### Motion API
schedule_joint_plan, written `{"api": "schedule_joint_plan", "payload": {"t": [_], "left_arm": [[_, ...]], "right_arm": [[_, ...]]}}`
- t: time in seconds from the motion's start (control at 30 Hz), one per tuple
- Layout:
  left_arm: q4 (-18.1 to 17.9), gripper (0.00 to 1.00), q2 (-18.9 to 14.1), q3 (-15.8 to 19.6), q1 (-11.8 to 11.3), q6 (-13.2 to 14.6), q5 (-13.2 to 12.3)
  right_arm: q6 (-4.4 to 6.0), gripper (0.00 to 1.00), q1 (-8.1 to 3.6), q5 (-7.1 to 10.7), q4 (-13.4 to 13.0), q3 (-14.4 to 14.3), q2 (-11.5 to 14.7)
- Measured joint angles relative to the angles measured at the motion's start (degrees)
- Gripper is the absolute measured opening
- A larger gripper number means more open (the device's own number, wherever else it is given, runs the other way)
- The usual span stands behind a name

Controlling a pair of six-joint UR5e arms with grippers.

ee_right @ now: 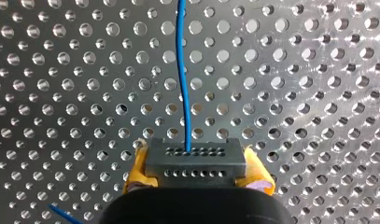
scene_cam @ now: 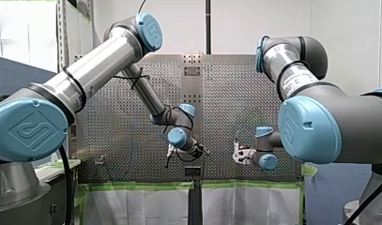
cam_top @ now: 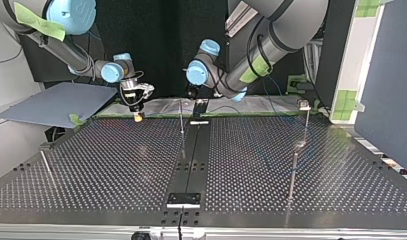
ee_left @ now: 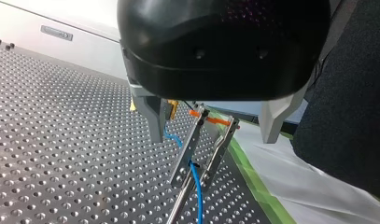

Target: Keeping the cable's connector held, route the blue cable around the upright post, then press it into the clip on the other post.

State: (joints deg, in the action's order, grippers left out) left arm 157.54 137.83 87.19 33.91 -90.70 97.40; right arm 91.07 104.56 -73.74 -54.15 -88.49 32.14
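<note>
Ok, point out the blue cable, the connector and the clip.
blue cable (ee_right: 182,74): right wrist view, on its straight run ahead of the connector.
connector (ee_right: 194,163): right wrist view, middle of its black face.
clip (ee_left: 190,144): left wrist view, on one of its metal arms.

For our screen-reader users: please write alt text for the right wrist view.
My right gripper clamps a black connector between its yellow pads. The blue cable leaves the connector's face and runs straight ahead over the perforated table.

Silver arms (scene_cam: 99,61), blue joint caps (scene_cam: 149,31); left gripper (ee_left: 212,137) black.
</note>
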Motion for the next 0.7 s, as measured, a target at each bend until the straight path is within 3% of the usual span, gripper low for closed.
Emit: {"api": "schedule_joint_plan", "payload": {"t": [0.7], "left_arm": [[-0.01, 1.00, -0.01, -0.01, 0.47, -1.68, 0.11]], "right_arm": [[0.12, 0.00, -0.01, 0.35, 0.17, -0.01, -0.03]]}}
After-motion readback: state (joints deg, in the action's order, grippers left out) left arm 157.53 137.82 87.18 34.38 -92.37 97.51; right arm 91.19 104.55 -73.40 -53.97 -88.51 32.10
